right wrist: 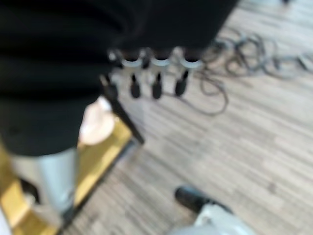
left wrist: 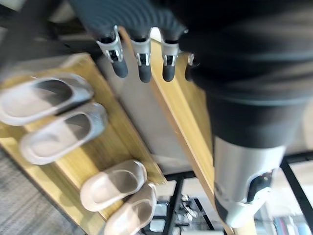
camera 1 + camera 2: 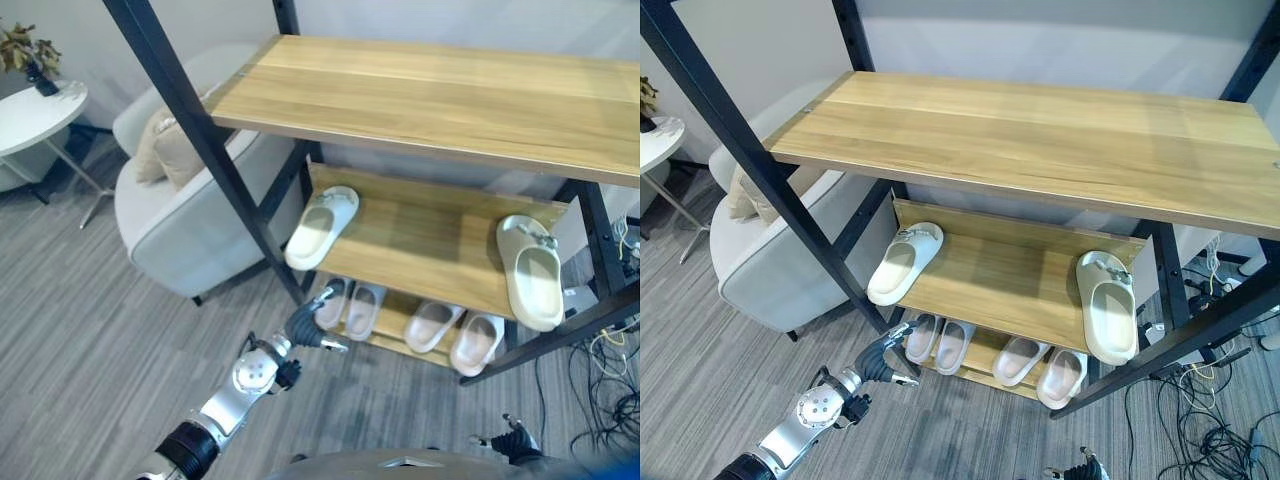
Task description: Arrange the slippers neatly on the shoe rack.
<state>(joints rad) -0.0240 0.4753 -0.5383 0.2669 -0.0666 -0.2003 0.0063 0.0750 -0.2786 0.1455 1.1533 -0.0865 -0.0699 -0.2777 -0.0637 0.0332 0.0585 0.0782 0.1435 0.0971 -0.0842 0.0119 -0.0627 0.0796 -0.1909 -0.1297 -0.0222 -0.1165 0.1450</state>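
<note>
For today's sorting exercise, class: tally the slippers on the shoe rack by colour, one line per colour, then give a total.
White slippers, middle shelf: 2 (one at the left, one at the right)
Pinkish-beige slippers, bottom shelf: 4 (a left pair and a right pair)
Total: 6 slippers

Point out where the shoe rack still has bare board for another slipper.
The top shelf is bare from end to end. The middle shelf has open board between the left white slipper and the right white slipper, which sit at its two ends. The bottom shelf is crowded: two pinkish pairs fill most of it, and the left hand is at its left end.
</note>
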